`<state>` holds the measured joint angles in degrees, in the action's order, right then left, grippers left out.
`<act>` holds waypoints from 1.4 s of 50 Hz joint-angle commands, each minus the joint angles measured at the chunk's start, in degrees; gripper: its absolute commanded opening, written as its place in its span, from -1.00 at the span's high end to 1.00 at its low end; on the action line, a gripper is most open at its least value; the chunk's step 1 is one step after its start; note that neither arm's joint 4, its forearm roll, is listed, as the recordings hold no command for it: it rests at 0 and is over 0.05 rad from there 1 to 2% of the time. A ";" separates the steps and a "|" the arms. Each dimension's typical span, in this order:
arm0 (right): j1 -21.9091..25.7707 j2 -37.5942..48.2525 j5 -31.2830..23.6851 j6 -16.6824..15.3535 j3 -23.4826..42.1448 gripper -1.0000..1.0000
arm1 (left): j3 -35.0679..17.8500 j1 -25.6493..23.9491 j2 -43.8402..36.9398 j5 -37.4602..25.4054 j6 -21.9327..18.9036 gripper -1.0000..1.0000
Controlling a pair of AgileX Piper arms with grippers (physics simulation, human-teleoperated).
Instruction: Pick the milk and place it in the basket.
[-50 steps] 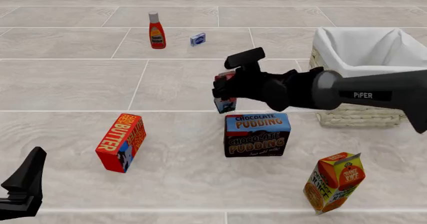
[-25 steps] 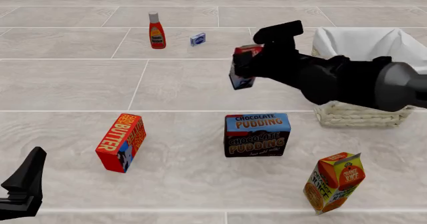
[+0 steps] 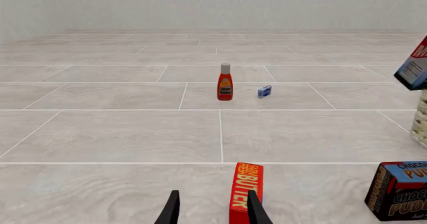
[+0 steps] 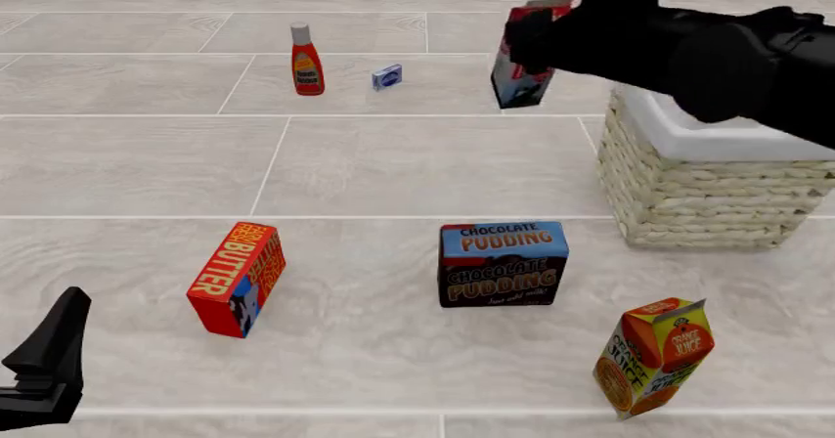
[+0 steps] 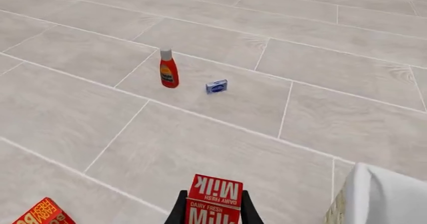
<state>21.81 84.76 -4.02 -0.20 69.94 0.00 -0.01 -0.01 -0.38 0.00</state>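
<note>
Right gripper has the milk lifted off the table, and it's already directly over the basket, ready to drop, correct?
Not quite. The right gripper does hold the milk clear of the table, but the front view shows the carton still to the left of the basket, beside its rim rather than above the opening. It needs to travel further right before release.

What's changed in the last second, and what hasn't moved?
The right gripper, shut on the milk, has lifted it off the table, farther away and rightward toward the basket; it is not over the basket yet. The left gripper, butter box, pudding box, juice carton and ketchup bottle stayed put.
</note>
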 commanded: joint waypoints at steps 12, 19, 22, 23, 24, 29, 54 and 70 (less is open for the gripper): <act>-9.01 1.48 -11.32 -2.17 13.79 1.00 | 0.00 0.00 0.00 0.00 0.00 -1.00; -11.46 1.07 -12.80 -1.78 15.35 1.00 | 0.00 0.00 0.00 0.00 0.00 -1.00; -12.87 0.68 -12.98 -2.13 15.55 1.00 | 0.00 0.00 0.00 0.00 0.01 -1.00; -13.33 0.48 -13.03 -2.06 15.60 1.00 | 0.00 0.00 0.00 0.01 0.00 -1.00; -13.77 0.38 -13.04 -2.16 15.63 1.00 | 0.00 0.00 0.00 0.00 0.00 -1.00; -15.58 0.00 -13.04 -2.03 15.68 1.00 | 0.00 -0.02 0.00 0.00 0.01 -1.00; -23.71 0.84 -11.02 -3.69 13.80 1.00 | 0.00 0.00 0.00 0.01 0.01 -1.00; -26.48 3.10 -10.04 -3.22 12.89 1.00 | 0.00 0.00 0.00 0.01 0.00 -1.00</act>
<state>-2.84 87.53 -14.96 -4.39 82.38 0.00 -0.01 -0.01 -0.37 0.01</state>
